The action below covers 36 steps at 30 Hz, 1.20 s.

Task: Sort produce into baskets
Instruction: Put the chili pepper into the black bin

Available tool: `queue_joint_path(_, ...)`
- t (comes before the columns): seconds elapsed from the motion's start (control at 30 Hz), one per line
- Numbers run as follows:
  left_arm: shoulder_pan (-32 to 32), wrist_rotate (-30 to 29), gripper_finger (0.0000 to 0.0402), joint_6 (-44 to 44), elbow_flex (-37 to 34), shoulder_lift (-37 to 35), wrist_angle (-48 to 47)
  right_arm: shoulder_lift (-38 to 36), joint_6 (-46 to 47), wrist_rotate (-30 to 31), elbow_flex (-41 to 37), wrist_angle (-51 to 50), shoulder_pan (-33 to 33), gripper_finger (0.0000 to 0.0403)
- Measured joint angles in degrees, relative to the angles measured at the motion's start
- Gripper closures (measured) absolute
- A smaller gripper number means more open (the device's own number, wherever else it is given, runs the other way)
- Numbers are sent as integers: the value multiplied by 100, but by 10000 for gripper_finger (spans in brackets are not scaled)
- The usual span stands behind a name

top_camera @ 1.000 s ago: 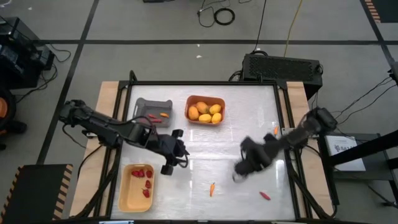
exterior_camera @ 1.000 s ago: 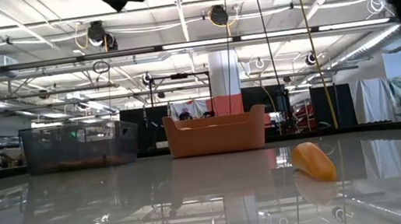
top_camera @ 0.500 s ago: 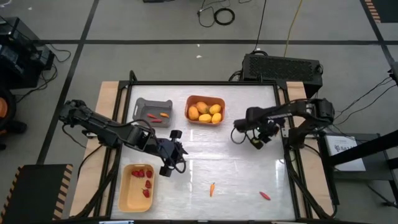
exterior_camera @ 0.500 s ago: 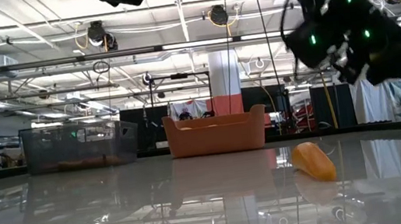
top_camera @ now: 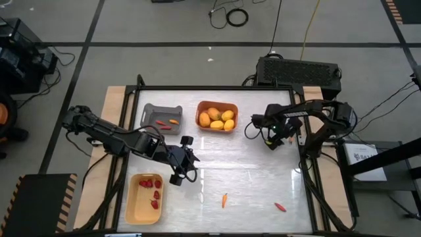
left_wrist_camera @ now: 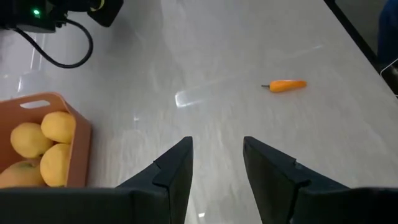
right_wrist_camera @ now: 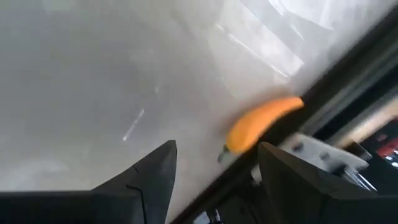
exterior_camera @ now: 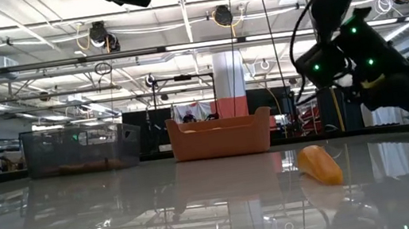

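Both grippers were empty and open above the white table (top_camera: pixel 263 184), while three pieces of produce lay outside the baskets.

The right gripper (top_camera: pixel 258 126) hung over the far right part of the table, its fingers (right_wrist_camera: pixel 149 180) spread with nothing between them; in its wrist view an orange pepper (right_wrist_camera: pixel 261 123) lay against the dark table frame. The left gripper (top_camera: pixel 186 160) was near the table's middle, released too, with its fingers (left_wrist_camera: pixel 174 171) apart over the bare surface. The orange basket (top_camera: pixel 217 105) held the yellow fruits (top_camera: pixel 217 119). The grey basket (top_camera: pixel 161 113) beside it held one orange piece and two red ones (top_camera: pixel 168 122). The pale yellow basket (top_camera: pixel 135 204), at the near left, held the red berries (top_camera: pixel 152 191). On the table itself lay a second orange pepper and, to its right, a red piece (top_camera: pixel 280 207).
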Motion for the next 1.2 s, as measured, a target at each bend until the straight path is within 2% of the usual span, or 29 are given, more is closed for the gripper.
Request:
queue_joint_path(0.27,-15,0,252,-1,0,0,10,-9,-260,0,-603,530,-300,195)
queue_joint_path(0.47,31,-4,252,2,0,0,150,-9,-171,22,-683,588,-499,216)
queue_joint_path(0.97,26,-13,252,16,0,0,139,7,100,84,-720,772,-600,349)
queue_joint_path(1.2,26,3,252,66,0,0,-33,5,113,38,-439,613,-583,374)
